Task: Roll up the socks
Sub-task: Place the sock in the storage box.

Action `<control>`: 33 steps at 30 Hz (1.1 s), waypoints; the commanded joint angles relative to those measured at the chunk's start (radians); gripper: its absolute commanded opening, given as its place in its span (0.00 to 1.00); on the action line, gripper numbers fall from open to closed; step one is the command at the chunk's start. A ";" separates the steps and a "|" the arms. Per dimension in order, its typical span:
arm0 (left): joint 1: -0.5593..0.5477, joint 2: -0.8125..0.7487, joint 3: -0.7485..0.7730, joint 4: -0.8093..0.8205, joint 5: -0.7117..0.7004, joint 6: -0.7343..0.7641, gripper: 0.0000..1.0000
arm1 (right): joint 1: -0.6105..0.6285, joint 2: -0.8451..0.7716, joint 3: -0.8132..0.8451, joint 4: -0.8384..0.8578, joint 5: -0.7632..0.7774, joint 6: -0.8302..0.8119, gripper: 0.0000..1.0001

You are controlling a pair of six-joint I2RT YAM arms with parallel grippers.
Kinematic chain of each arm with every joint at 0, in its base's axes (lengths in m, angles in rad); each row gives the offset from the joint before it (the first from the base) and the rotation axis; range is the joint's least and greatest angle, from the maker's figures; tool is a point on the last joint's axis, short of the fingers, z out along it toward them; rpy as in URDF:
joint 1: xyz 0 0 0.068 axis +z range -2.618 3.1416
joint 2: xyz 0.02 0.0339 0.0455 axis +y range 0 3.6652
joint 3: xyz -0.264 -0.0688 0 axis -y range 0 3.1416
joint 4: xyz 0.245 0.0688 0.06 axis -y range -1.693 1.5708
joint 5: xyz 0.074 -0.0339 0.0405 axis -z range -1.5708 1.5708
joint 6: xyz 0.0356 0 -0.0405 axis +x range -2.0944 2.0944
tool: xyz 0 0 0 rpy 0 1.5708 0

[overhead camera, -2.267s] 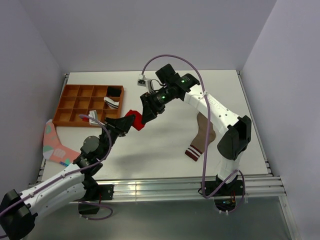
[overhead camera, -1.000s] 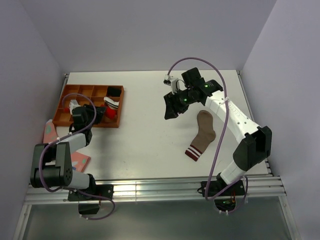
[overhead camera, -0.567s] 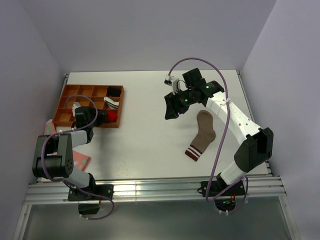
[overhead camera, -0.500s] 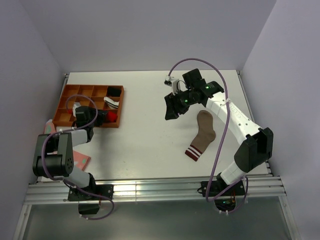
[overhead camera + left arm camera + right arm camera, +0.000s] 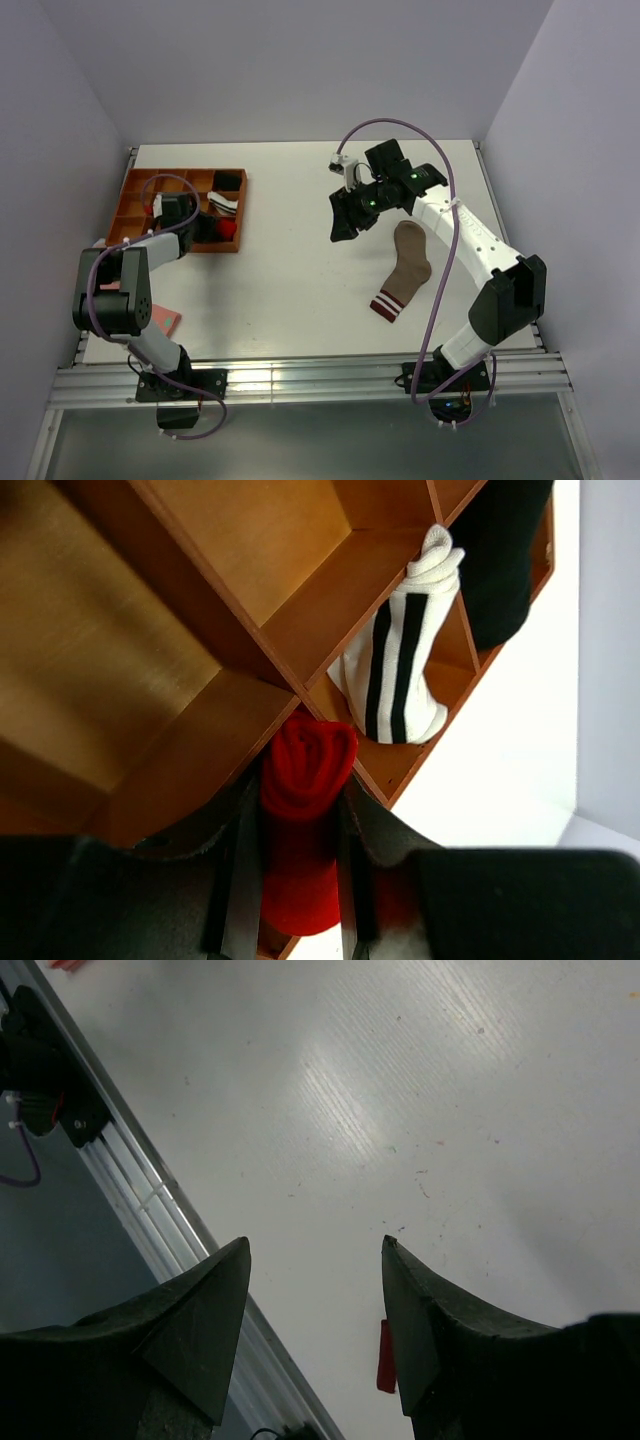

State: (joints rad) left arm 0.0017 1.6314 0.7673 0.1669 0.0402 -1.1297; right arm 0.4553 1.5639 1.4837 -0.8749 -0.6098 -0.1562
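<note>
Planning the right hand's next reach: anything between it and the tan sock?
Nothing: in the top view, only bare table separates the right hand from the tan sock.

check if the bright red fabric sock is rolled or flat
Rolled: the bright red fabric sock is a tight coil in the left gripper.

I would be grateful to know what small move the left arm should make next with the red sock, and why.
Probably open the left end effector and let go. It is clamped on the rolled red sock, and the roll appears to sit inside the tray, in the compartment next to the one holding the white striped sock. Releasing should leave it stored there.
</note>
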 commanded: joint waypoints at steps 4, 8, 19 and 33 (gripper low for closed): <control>-0.031 0.100 0.150 -0.234 -0.118 0.038 0.00 | -0.006 -0.045 -0.019 0.031 -0.010 -0.019 0.62; -0.032 0.122 0.184 -0.297 -0.143 0.047 0.00 | -0.007 -0.047 -0.026 0.030 -0.010 -0.020 0.62; -0.065 0.140 0.182 -0.375 -0.198 0.061 0.00 | -0.007 -0.050 -0.046 0.025 -0.008 -0.026 0.62; -0.098 0.212 0.262 -0.559 -0.313 0.082 0.00 | -0.006 -0.030 -0.045 0.017 -0.016 -0.028 0.62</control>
State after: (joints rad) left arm -0.0971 1.7786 1.0458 -0.1761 -0.1833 -1.0836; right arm 0.4553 1.5524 1.4452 -0.8745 -0.6113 -0.1734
